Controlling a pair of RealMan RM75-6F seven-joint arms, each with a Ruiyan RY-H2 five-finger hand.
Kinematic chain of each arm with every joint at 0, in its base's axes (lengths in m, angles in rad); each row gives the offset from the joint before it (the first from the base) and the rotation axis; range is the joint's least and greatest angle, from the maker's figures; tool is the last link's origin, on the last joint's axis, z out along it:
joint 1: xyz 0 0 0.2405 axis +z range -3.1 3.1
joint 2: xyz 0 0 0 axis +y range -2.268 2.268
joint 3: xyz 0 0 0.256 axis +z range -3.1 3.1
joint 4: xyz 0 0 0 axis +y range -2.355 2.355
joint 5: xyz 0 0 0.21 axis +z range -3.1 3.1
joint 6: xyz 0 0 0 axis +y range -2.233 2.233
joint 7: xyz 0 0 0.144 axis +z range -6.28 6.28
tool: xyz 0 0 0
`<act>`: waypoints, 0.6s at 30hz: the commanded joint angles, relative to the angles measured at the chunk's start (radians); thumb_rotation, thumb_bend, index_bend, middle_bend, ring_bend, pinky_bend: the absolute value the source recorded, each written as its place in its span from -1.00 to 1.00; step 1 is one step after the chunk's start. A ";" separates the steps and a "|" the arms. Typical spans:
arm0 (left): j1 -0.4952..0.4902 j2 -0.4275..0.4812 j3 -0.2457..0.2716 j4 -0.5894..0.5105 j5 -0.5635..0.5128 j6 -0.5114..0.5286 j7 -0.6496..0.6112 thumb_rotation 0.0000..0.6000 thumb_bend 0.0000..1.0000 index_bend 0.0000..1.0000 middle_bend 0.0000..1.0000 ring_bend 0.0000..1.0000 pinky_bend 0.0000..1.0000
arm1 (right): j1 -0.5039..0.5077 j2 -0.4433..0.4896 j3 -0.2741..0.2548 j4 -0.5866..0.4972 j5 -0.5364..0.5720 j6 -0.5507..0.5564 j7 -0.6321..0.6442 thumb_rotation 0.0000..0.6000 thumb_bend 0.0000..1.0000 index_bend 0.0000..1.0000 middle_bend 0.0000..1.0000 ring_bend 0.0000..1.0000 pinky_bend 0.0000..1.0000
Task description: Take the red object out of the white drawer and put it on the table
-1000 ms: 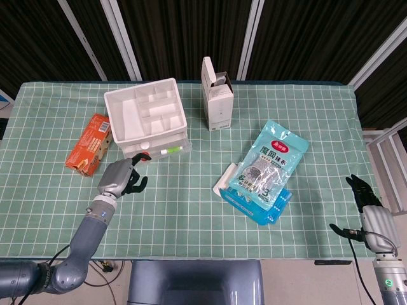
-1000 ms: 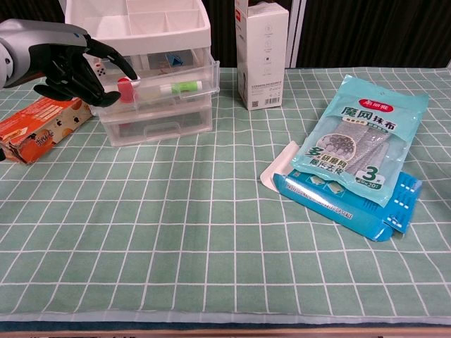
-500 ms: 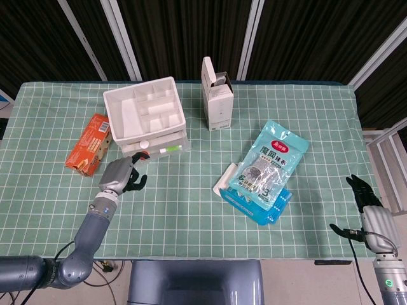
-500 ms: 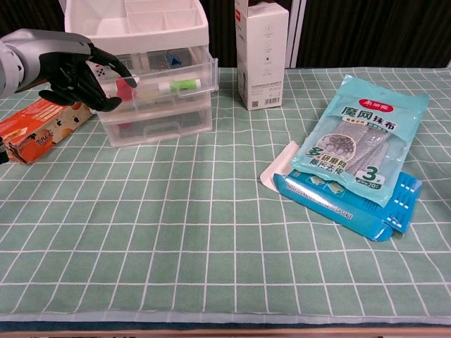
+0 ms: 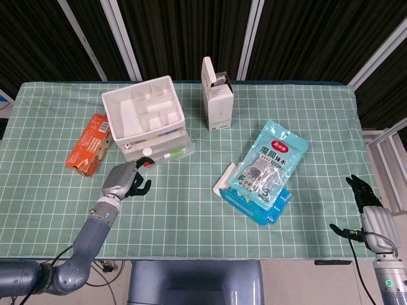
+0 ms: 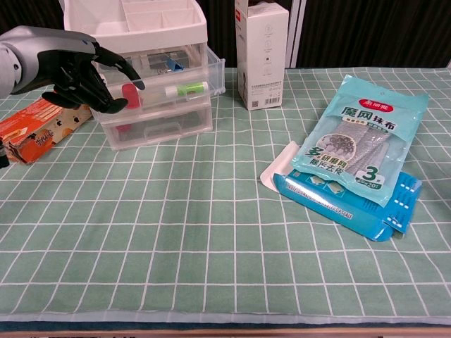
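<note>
The white drawer unit stands at the back left of the table, and its upper clear drawer is pulled out. The red object lies at the drawer's left end. My left hand reaches in from the left and pinches the drawer's front between a fingertip above it and the thumb below. In the head view the left hand sits just in front of the drawer, with the red object showing at its fingertips. My right hand hangs beyond the table's right edge, fingers apart and holding nothing.
A green-capped white tube lies in the same drawer. An orange box lies left of the unit. A tall white carton stands behind. A teal pouch rests on a blue box at the right.
The drawer unit has twisted on the cloth and its open drawer has slid further out. My left hand has drawn slightly nearer with its fingers at the drawer's front edge. The right hand has not moved.
</note>
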 commanded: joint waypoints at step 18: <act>-0.019 0.063 -0.009 -0.058 0.066 0.032 0.023 1.00 -0.25 -0.43 1.00 1.00 1.00 | 0.000 0.000 0.000 0.001 0.001 -0.001 0.002 1.00 -0.92 -1.00 -1.00 -1.00 -0.57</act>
